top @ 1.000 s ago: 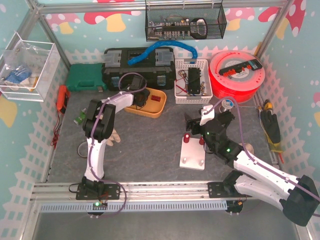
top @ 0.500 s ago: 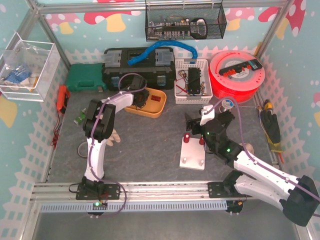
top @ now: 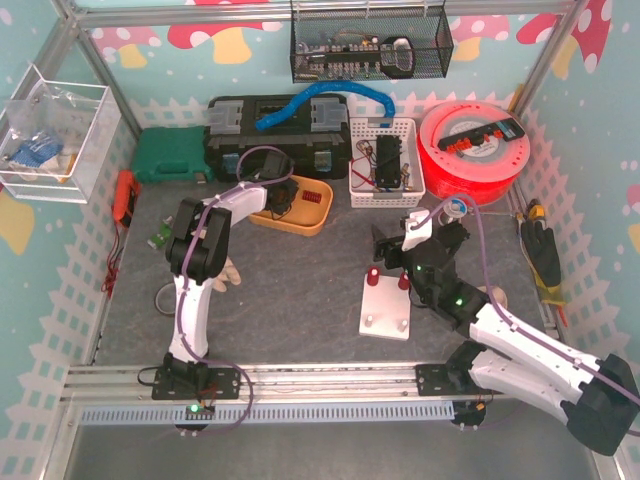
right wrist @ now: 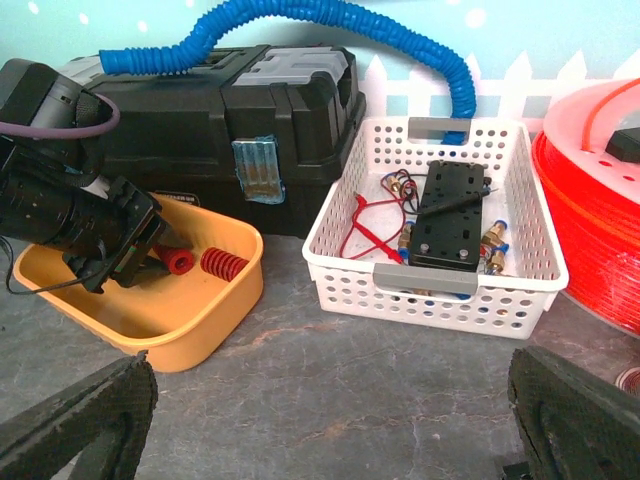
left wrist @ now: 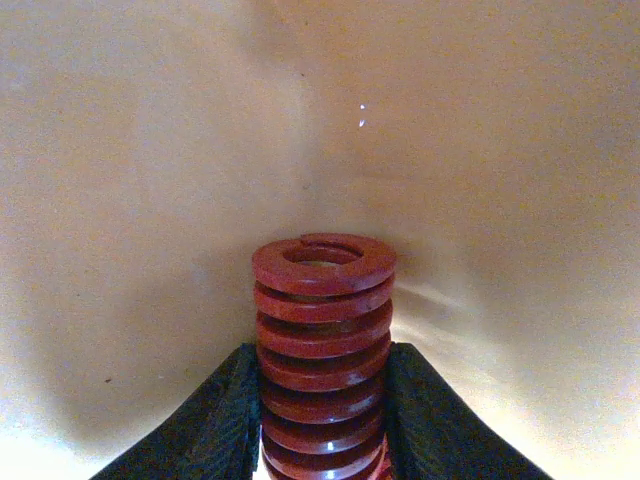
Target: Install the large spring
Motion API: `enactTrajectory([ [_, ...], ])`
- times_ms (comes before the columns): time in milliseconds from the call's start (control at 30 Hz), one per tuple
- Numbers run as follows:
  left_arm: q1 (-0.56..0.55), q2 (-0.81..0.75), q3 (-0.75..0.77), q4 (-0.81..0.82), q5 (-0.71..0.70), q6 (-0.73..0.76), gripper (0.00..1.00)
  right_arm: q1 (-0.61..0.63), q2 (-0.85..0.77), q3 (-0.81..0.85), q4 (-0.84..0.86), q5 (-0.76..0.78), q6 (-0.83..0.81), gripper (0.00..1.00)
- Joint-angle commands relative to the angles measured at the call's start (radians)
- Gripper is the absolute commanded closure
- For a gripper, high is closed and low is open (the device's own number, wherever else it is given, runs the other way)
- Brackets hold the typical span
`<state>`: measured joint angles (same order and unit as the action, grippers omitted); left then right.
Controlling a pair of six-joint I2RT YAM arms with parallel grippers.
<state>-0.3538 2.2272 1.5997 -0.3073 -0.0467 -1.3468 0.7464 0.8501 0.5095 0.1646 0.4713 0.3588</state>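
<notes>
Spring pinched by left tool, long axis along fingers, open end facing tray; right tool spread.

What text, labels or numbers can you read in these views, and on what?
No text is legible in any view.
On the black strip across the red spool: pale marks, too small to read.
On the black toolbox: no readable brand.
On the red spring: no markings visible.
</notes>
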Motion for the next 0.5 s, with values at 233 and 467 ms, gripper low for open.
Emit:
enactTrajectory([
  [233,0.003,0.006,-0.036,-0.143,-0.017,0.019,0.78,0.004,-0.029,-0.018,0.016,0.019,-0.007,0.05],
  [467,-0.015,-0.086,-0.053,-0.124,-0.058,0.063,0.80,0.004,-0.030,-0.019,0.016,0.024,-0.009,0.05],
])
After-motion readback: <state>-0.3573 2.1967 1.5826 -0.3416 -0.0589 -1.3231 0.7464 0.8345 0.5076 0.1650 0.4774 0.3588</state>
